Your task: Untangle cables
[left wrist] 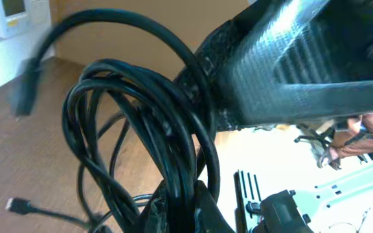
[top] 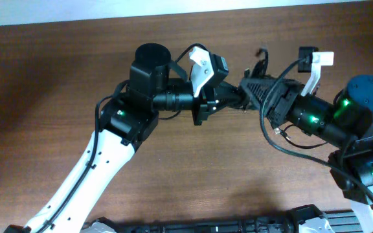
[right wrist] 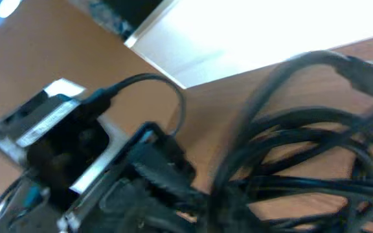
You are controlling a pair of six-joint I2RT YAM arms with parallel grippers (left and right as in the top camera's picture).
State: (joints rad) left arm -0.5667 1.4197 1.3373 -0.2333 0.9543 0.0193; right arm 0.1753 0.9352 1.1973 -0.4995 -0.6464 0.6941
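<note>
A: Well, where are the cables?
B: Above the desk, mid far edge: one bunch looping up from the left gripper, which clamps it. Two plugs show. The right gripper, can't tell.

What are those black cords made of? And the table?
The cables look like rubbery plastic, smooth and slightly shiny: light glints along their bends. The table looks like wood or wood-look laminate, brown with grain streaks, matte; which, I can't tell.
</note>
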